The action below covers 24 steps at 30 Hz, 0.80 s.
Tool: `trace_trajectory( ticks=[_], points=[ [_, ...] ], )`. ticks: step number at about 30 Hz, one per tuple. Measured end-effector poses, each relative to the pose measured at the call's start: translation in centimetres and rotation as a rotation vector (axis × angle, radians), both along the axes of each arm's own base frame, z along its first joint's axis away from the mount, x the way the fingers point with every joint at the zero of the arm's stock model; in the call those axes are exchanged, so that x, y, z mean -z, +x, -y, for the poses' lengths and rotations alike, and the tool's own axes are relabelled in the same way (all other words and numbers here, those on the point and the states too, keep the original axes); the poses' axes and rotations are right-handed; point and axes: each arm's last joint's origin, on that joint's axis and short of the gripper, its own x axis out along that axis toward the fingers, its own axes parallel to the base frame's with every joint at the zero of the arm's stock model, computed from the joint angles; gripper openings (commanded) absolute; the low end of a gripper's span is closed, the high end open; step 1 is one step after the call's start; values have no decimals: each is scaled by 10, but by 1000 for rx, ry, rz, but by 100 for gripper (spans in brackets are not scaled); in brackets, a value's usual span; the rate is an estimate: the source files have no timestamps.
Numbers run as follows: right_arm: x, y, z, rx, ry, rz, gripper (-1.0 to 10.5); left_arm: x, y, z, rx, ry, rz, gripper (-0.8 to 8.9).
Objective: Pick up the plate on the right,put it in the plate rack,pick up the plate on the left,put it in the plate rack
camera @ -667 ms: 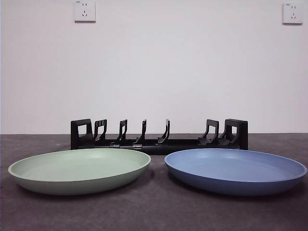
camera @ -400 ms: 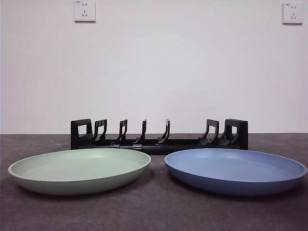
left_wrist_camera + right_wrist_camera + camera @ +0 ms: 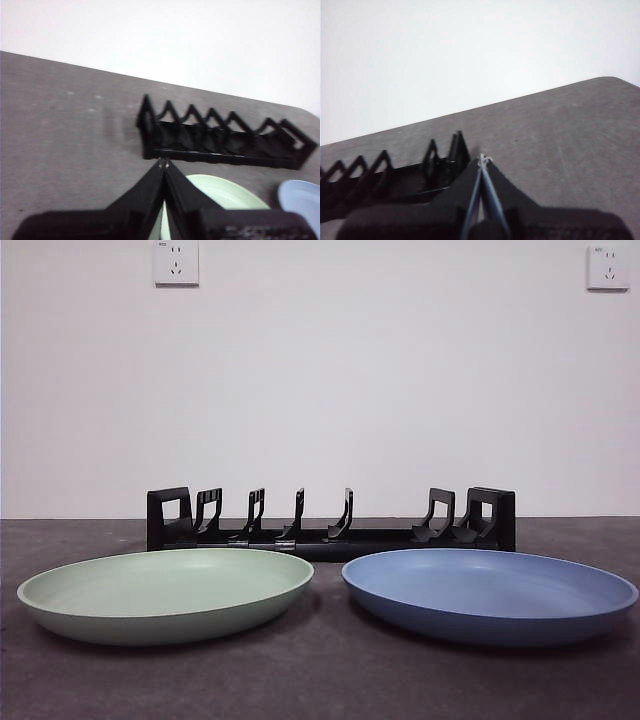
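Green plate [image 3: 165,595], blue plate [image 3: 490,592] flat — plate rack [image 3: 330,521] behind.

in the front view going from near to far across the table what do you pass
The two plates first, side by side: green plate and blue plate → plate rack behind them → white wall with two sockets.

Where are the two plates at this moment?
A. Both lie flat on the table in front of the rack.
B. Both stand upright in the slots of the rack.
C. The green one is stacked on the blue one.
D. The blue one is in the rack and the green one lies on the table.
A: the green plate and the blue plate lie flat, side by side and apart, before the plate rack, whose slots hold nothing.
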Motion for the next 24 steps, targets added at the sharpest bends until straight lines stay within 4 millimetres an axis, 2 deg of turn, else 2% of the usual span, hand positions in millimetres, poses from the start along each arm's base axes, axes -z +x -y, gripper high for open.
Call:
trace_trajectory(
  ticks=[10,16,24],
  points=[
    [-75,-2,-5,-184,-18,-245,-11,-66,6,4,188,-41,-106,-6],
    [-116,2,-8,-335,-68,-396,-11,-96,7,7,311,-27,-192,-6],
    [-144,4,-10,-442,-97,-558,-11,-119,0,15,443,33,-296,-6]
  ],
)
